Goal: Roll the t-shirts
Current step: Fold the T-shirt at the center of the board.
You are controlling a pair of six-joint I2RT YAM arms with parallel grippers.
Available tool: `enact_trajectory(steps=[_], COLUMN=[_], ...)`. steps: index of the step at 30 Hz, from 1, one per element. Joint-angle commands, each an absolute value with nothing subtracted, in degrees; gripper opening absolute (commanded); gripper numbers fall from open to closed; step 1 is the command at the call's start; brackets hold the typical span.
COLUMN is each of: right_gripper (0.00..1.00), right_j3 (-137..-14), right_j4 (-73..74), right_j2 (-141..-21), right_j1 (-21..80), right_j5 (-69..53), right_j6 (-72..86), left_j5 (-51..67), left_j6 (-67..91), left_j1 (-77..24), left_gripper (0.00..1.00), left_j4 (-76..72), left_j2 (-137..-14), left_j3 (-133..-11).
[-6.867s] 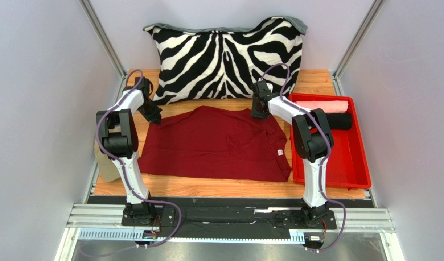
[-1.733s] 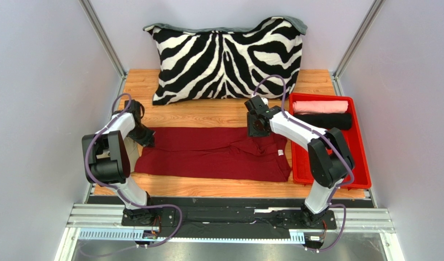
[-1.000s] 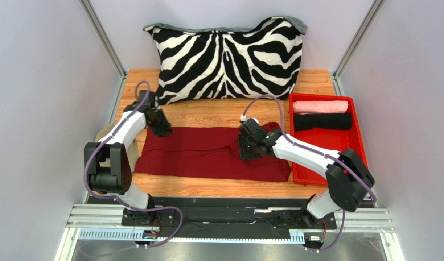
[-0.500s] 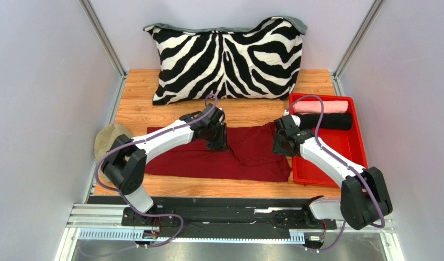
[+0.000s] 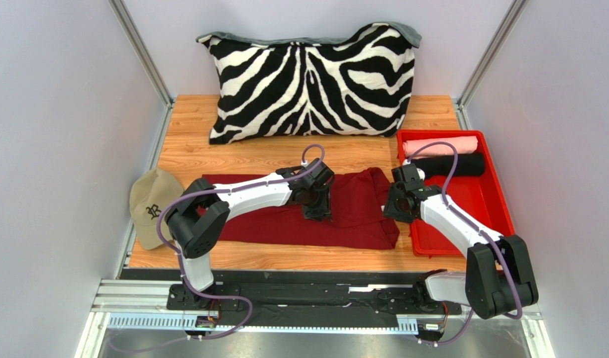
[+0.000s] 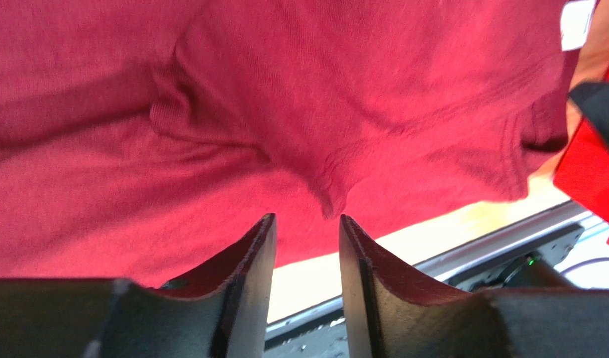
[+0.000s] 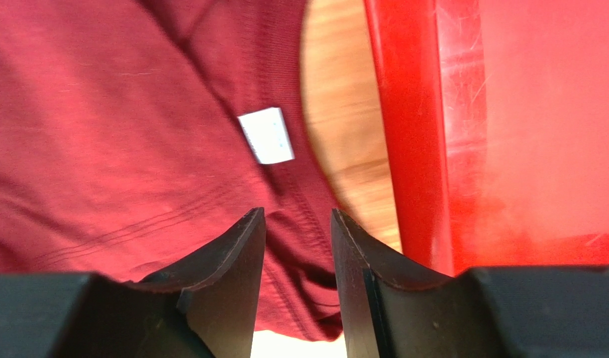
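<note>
The maroon t-shirt [image 5: 270,216] lies folded into a wide band across the wooden table, with its collar end at the right. My left gripper [image 5: 317,209] reaches across to the shirt's middle and hovers over it, open and empty; in the left wrist view [image 6: 304,224] the jaws stand apart above a fabric crease [image 6: 326,198]. My right gripper [image 5: 394,207] is open and empty over the shirt's right edge by the white neck label [image 7: 266,135], as the right wrist view [image 7: 296,220] shows. A rolled pink t-shirt [image 5: 440,145] and a rolled black t-shirt [image 5: 455,164] lie in the tray.
The red plastic tray [image 5: 472,227] stands at the right, its wall [image 7: 408,134] close beside my right gripper. The zebra-striped pillow [image 5: 311,78] leans at the back. A beige cap [image 5: 152,205] lies at the table's left edge.
The shirt's far half has been folded toward the front. My left gripper swung right from the shirt's left end to its middle. My right gripper moved right to the collar edge.
</note>
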State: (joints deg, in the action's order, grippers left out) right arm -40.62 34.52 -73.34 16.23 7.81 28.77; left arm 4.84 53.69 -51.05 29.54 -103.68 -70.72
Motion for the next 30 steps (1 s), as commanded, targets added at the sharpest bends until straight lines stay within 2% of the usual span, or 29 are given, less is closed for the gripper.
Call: enact_trajectory(steps=[1,8,21,24,25,30], right_gripper=[0.43,0.34,0.31,0.28,0.26,0.19], right_j3=[-39.5,-40.3,-39.9,-40.2,-40.3,-41.0], right_j4=[32.8,30.1,26.1,25.9,25.9,27.3], right_j2=[-70.6,-72.3,-78.4,-79.0,-79.1,-78.1], right_j1=[14.6,15.4,16.3,16.8,17.1,18.1], right_j5=[7.3,2.5,2.7,3.1,3.3,4.9], right_j6=[27.2,28.7,29.0,29.3,29.2,29.2], left_j5=[3.8,2.7,4.0,4.2,4.4,4.8], left_j6=[55.8,56.5,57.4,57.5,57.6,57.6], left_j1=[-51.7,-51.9,-51.9,-51.9,-51.9,-51.9], left_gripper=[0.44,0.40,0.30,0.29,0.27,0.08], left_j4=[28.1,27.6,27.0,27.0,27.1,26.8], left_j2=[-105.6,-107.5,-109.4,-109.9,-110.1,-109.9], left_j3=[-73.8,-74.8,-75.8,-75.7,-75.7,-75.7])
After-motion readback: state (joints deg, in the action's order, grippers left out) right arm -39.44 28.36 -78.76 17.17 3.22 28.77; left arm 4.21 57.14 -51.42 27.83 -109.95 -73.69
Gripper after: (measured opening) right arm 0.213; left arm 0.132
